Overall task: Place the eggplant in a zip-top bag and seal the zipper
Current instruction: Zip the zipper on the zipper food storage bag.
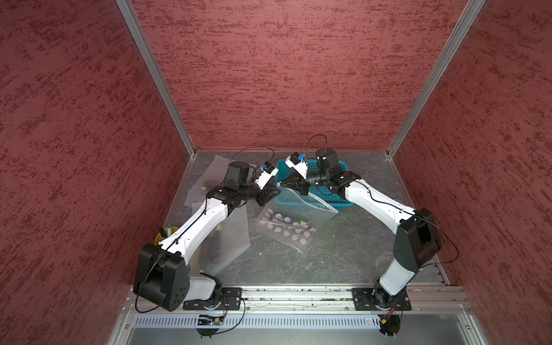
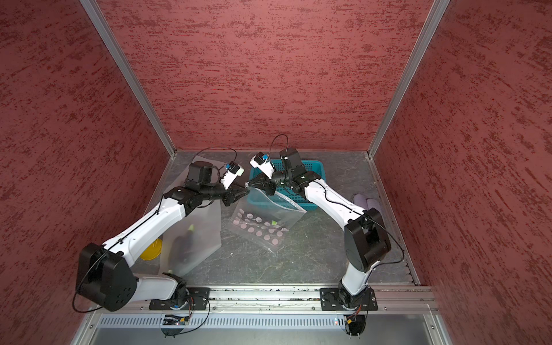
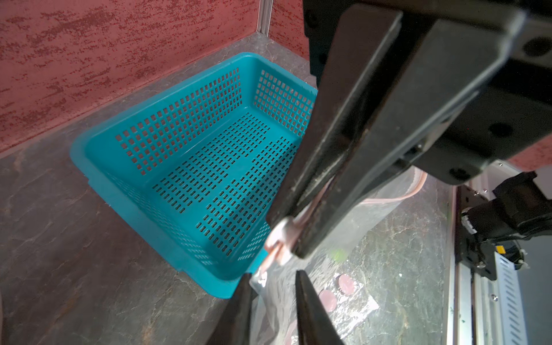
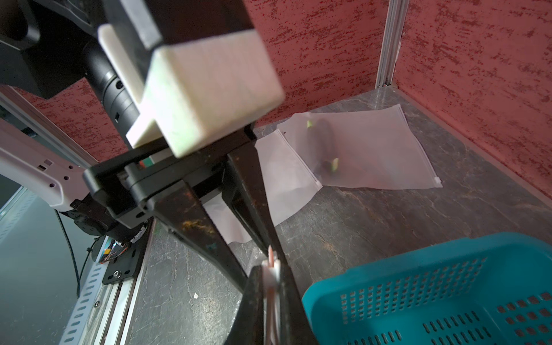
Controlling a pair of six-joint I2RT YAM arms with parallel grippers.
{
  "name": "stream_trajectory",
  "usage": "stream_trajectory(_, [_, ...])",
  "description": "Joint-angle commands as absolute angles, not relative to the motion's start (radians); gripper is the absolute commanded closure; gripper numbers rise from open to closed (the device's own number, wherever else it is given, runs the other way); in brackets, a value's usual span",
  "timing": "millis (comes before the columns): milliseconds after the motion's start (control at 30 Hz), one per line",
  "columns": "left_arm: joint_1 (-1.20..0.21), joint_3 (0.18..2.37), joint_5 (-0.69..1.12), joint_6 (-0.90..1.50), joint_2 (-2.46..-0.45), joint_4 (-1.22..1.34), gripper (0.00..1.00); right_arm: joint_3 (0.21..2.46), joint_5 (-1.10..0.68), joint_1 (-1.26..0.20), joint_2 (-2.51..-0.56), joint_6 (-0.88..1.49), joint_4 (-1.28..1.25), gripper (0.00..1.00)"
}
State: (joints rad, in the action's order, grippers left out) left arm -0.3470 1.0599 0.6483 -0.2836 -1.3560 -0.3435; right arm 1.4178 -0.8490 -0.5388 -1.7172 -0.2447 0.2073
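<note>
Left wrist view gives the clearest look. The right jaws come in from the upper right of the frame and are clenched on the pink zipper strip of the zip-top bag (image 3: 355,307), with the pale slider (image 3: 280,239) just off their tips. Along the bottom edge of that frame the left jaws stand parted and grip nothing, though the bag's clear corner lies loose in the gap between them. The right wrist view agrees: the strip is pinched flat at the bottom centre.

In both top views the left arm (image 1: 206,221) and right arm (image 1: 373,200) meet at mid-frame, by a corner of the teal basket (image 3: 161,100). The bag slopes down from there onto the desk (image 1: 283,263), its pink-dotted panel lying just below centre. The eggplant (image 1: 302,222) is inside it. Its green cap shows through the plastic (image 2: 274,222), but the dark body is hard to make out. Frosted bags (image 4: 373,149) lie apart, toward the left of the top views.

So loading looks done and sealing is the step in hand. I cannot tell how much of the track is already closed. Next, I'd guess one side must anchor the bag's end while the other draws the slider along the strip, keeping it taut. The slider is small and crowded by the right jaws, so there is little room.
</note>
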Motion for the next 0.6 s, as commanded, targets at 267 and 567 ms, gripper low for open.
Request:
stream_trajectory(267, [-0.289,1.066,0.817,-0.379,-1.345,-0.348,0.68,1.451,-0.874,-0.543,-1.734,-0.267,0.231,0.94])
stream_trajectory(567, [-0.278,1.107,0.891,-0.450,-1.384,-0.402,0.72,1.468,-0.895,-0.542,-1.752,-0.271,0.251,0.94])
